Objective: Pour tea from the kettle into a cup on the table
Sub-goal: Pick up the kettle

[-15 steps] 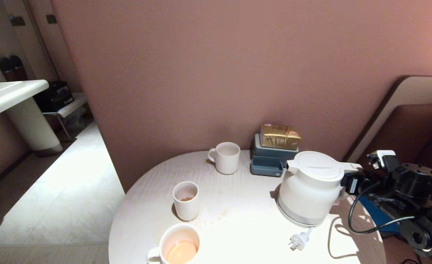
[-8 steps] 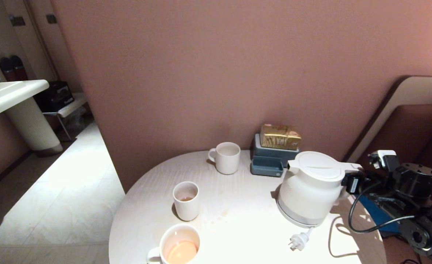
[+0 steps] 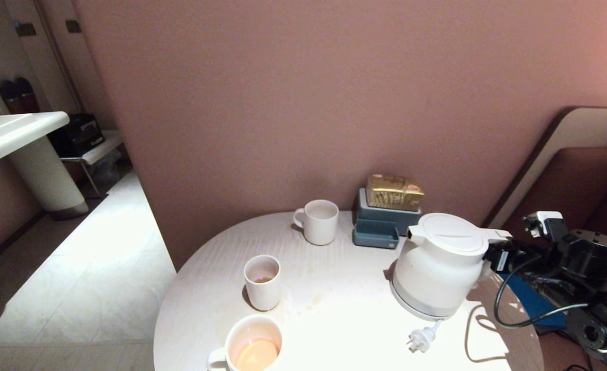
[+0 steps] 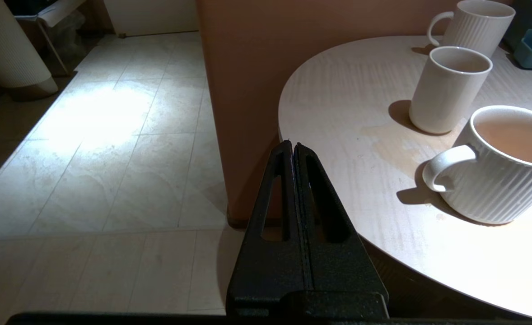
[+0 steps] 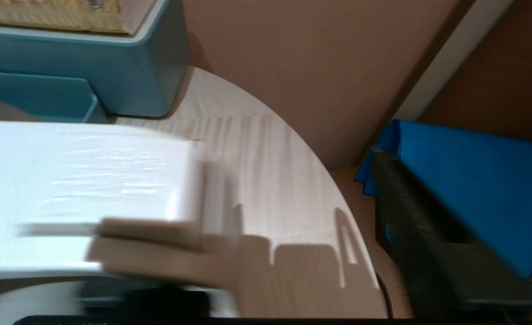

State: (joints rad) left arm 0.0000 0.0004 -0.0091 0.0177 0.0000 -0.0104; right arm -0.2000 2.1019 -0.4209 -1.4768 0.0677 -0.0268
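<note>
Presently the right gripper (image 3: pixel 491 257) is meeting the kettle (image 3: pixel 440 268) at its handle; its grip cannot be told. The kettle is standing upright on the table (image 3: pixel 334 288)'s right side. The left gripper (image 4: pixel 293 151), fingers pressed together and holding nothing, is idling beside the table edge.

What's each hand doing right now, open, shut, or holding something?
Left hand: shut, empty, off the table edge.
Right hand: at the kettle handle; grip cannot be told.

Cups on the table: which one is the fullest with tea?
The wide ribbed mug at the table's near edge, holding tea; the small handleless cup has only a trace, and the far mug shows none.
</note>
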